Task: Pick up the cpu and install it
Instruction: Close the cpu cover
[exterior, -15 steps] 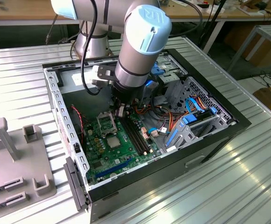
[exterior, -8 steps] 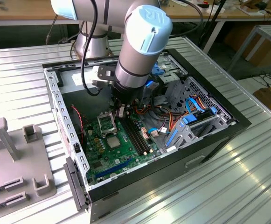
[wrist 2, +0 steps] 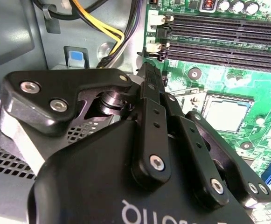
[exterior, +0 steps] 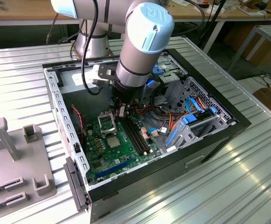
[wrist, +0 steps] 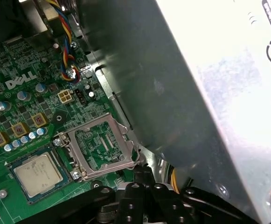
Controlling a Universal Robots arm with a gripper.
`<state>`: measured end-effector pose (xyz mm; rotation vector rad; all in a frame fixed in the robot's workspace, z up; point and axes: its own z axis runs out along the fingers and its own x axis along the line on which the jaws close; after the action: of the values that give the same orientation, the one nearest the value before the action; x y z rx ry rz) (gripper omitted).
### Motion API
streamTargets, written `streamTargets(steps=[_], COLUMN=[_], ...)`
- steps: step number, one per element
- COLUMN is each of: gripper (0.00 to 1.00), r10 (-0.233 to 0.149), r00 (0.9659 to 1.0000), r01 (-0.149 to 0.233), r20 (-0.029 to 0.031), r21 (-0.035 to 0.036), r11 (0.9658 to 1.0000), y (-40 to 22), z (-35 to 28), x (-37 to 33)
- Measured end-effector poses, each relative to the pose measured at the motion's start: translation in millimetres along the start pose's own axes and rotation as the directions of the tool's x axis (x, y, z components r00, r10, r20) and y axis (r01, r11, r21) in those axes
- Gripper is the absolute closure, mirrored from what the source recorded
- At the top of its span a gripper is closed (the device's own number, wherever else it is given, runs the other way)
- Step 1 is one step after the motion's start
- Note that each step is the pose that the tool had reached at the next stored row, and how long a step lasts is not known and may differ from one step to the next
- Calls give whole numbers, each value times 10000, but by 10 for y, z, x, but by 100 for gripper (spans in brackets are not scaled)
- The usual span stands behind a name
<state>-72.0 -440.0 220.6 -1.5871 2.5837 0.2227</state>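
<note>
- The gripper, made of matte black plastic links pinned with shiny silver screws, hung inside the open case just above the motherboard. In both wrist views its slim fingers were pressed together with nothing between them.
- The cpu, a small flat square with a dull grey metal lid, lay in its socket on the board, apart from the gripper. It also showed in the second wrist view, and in the exterior view slightly left of the frame's middle.
- The print on its lid was too small to read.
- The socket frame, thin stamped silver metal with a square window, stood swung open just beside the chip, clear of its lid.
- The motherboard was glossy green, dotted with round silver capacitors and boxy brown parts, and carried white lettering.
- Long black memory slots ran in parallel ribbed rows.
- A twisted bundle of coloured wires plugged into the board.
- The computer case was black sheet steel with a perforated grey inner wall.
- It lay on a ridged aluminium table. A grey moulded fixture sat at the exterior view's left.
- The arm had smooth silver-grey joints with pale blue caps.
</note>
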Motion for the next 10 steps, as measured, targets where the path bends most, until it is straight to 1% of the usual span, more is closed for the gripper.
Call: streamTargets(steps=[3,10], gripper=[89,89], r10=[1,1], r00=[10000,10000], r01=[-1,-1], r20=[8,18], r21=[-4,-10], r11=[10000,10000], y=[-2,-7], z=[-29,-69], x=[12,26])
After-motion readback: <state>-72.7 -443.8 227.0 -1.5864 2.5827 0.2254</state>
